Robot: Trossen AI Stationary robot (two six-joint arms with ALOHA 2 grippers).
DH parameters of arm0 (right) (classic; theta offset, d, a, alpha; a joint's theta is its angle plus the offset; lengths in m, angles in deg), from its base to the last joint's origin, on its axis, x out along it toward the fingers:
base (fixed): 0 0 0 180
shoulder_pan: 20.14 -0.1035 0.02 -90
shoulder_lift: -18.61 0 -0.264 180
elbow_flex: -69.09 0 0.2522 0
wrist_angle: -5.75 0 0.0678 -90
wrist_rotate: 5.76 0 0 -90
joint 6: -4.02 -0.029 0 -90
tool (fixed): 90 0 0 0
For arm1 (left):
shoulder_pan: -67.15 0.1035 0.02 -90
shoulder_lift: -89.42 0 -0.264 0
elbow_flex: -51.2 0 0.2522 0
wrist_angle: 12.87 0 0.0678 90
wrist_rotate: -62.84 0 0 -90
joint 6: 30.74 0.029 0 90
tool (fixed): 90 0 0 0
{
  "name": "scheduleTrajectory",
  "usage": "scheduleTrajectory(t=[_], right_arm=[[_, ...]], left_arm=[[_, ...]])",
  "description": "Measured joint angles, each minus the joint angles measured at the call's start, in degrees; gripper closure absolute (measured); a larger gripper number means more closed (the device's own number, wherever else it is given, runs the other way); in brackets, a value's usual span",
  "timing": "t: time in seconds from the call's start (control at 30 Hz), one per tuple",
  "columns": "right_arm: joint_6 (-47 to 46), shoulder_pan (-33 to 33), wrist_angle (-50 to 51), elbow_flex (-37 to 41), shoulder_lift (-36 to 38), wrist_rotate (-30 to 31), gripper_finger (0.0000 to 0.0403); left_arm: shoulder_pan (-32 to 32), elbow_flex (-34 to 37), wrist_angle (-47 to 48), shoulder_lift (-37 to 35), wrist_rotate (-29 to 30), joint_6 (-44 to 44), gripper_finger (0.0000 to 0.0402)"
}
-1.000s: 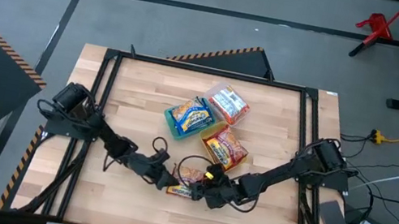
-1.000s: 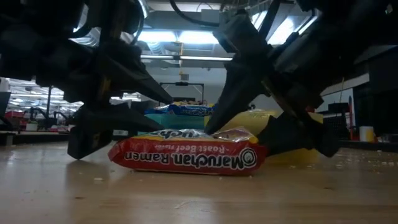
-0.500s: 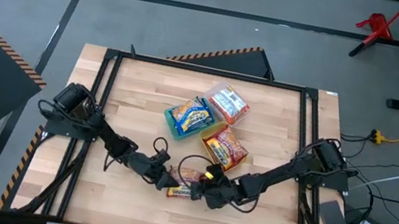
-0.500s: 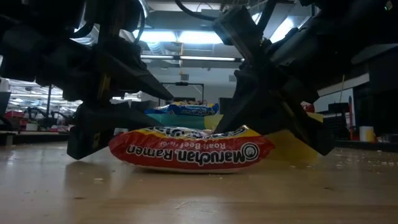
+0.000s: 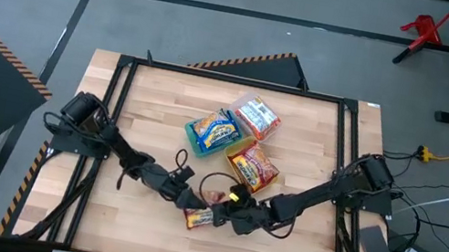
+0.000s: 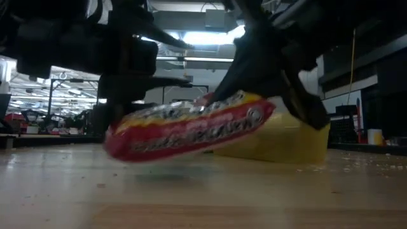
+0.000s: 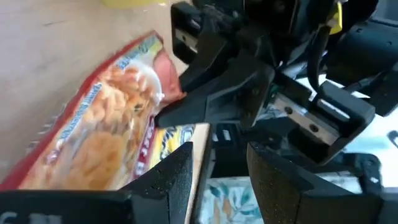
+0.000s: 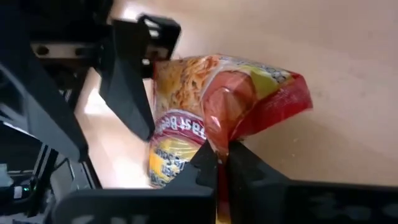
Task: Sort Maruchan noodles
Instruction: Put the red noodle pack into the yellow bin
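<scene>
Left arm reaches in from the worktop's (image 5: 123, 229) left edge; left pincer (image 5: 182, 195) sits just beside the red packet's left end, fingers apart and empty in its own wrist view.

Centre front: red Maruchan Roast Beef packet (image 5: 200, 218), front end clear of the wood in the low view (image 6: 191, 127), tilted, right end higher. Right wrist view shows one corner crimped between closed fingers (image 8: 219, 163).

Behind it, mid-worktop: teal container (image 5: 196, 140) with a blue-and-yellow packet (image 5: 215, 129) in it; clear container (image 5: 268, 130) with a red-and-white packet (image 5: 255, 113); yellow container (image 5: 238, 180) holding an orange-red packet (image 5: 253, 165), near the lifted one.

Right arm comes in from the right edge; right pincer (image 5: 228, 217) clamped on the red packet's corner.

Step in hand, as I read it: pick-up of the loose packet for sorting. Which container takes it I cannot say for sure. Next move calls for more height to clear the container rim; the corner hold looks thin, so slip is a risk.
</scene>
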Motion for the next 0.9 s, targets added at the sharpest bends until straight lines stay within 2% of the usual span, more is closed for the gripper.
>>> scheduleTrajectory(t=[0.17,0.3,0.43,0.63,0.77,0.9], right_arm=[[0.4,0.0,7.0,0.0,4.0,2.6,0.0403],[0.6,0.0,13.1,0.0,7.7,4.7,0.0403],[1.0,0.5,18.8,0.0,11.8,7.5,0.0403],[0.9,1.3,27.7,0.0,18.6,12.8,0.0402],[-3.0,1.7,34.0,-0.1,22.0,18.2,0.0402],[-11.3,1.5,41.4,-0.1,23.0,23.0,0.0402]], left_arm=[[1.4,0.0,-1.6,-1.2,-4.2,1.4,0.0255],[2.8,0.0,-1.6,-3.3,-4.9,3.0,0.0255],[5.4,0.0,-1.7,-6.5,-5.1,5.1,0.0255],[8.5,0.0,-2.3,-12.8,-8.9,9.2,0.0255],[9.5,0.0,-2.4,-17.9,-9.4,13.0,0.0255],[9.6,0.0,-1.6,-22.4,-8.7,16.7,0.0255]])
